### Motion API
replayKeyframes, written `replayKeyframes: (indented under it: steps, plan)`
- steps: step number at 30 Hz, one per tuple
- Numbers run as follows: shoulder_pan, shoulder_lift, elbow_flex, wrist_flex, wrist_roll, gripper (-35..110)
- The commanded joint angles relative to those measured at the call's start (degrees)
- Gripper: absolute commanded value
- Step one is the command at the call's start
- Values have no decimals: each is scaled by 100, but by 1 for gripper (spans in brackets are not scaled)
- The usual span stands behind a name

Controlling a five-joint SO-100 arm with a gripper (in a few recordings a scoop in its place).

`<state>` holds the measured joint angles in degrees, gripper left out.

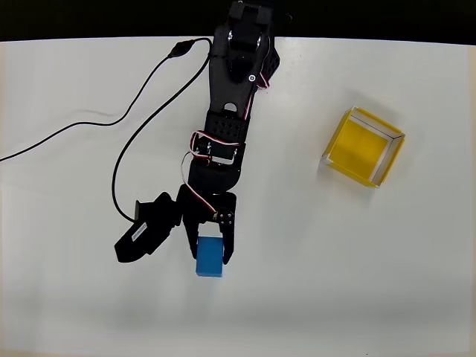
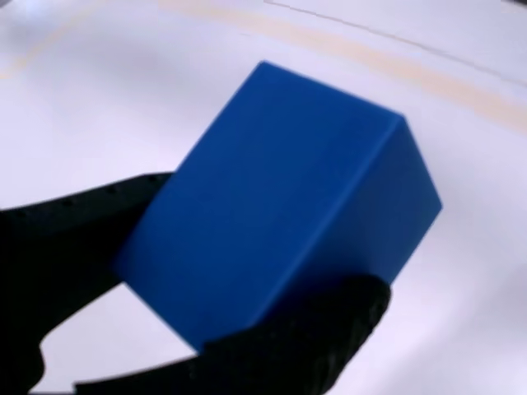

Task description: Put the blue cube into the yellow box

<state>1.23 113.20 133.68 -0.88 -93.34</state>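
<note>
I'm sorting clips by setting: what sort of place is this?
Likely a lab or hobby robotics bench: a plain white table, loose black cable, and just the blue cube and yellow box.

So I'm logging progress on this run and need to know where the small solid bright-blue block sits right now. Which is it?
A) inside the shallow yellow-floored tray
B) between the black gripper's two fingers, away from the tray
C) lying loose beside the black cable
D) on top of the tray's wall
B: the small solid bright-blue block sits between the fingers of the black gripper, far to the lower left of the shallow yellow-floored tray in the overhead view.
</note>
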Motion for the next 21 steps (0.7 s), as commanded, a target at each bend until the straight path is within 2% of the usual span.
replayKeyframes:
  steps: [1,13,21]
  plan:
    - [-800,1310,149,-246,-132,15]
    - [-3718,3445,1767,-290,-229,16]
    - [-5045,4166,2145,413,554,16]
